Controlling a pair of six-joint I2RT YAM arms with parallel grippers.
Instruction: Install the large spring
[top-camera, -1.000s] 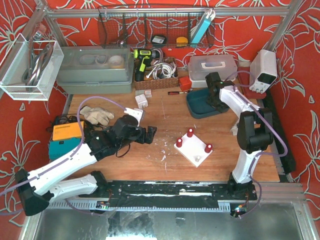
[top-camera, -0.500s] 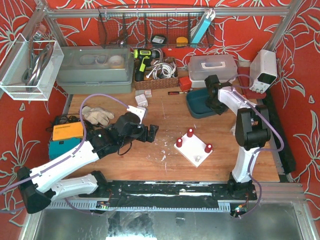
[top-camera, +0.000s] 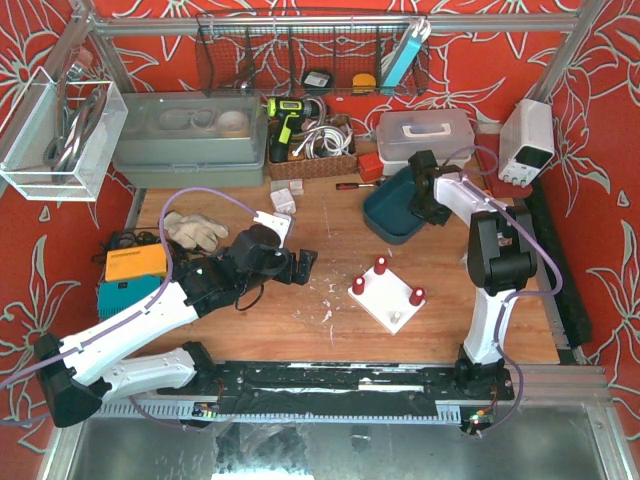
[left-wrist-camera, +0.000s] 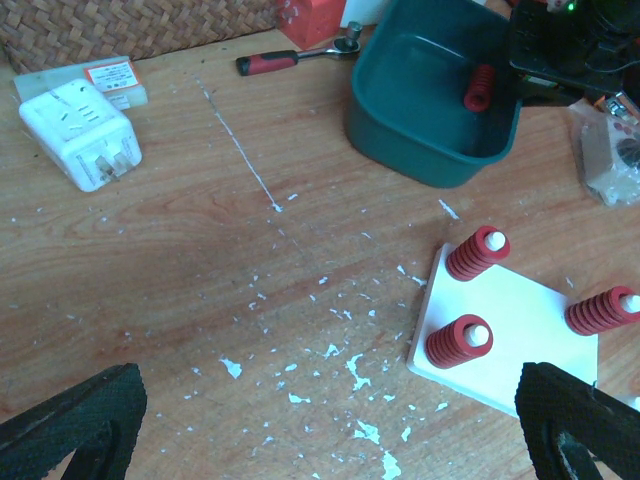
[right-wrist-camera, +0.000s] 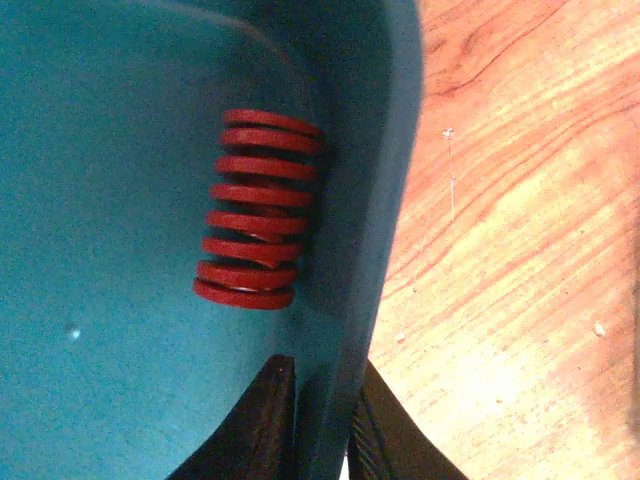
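Top external: flecked wooden table (top-camera: 330, 230), teal bin (top-camera: 385, 228) seemingly tilted; red floral walls (top-camera: 615, 90).

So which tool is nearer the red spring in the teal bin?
Right. The right tool is shut on the bin wall, just beside the spring. The left tool hangs open over the table, left of the white plate, far from the bin.

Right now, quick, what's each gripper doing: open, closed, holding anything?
Left gripper: open, holding nothing.
Right gripper: closed on the teal bin, on its wall.
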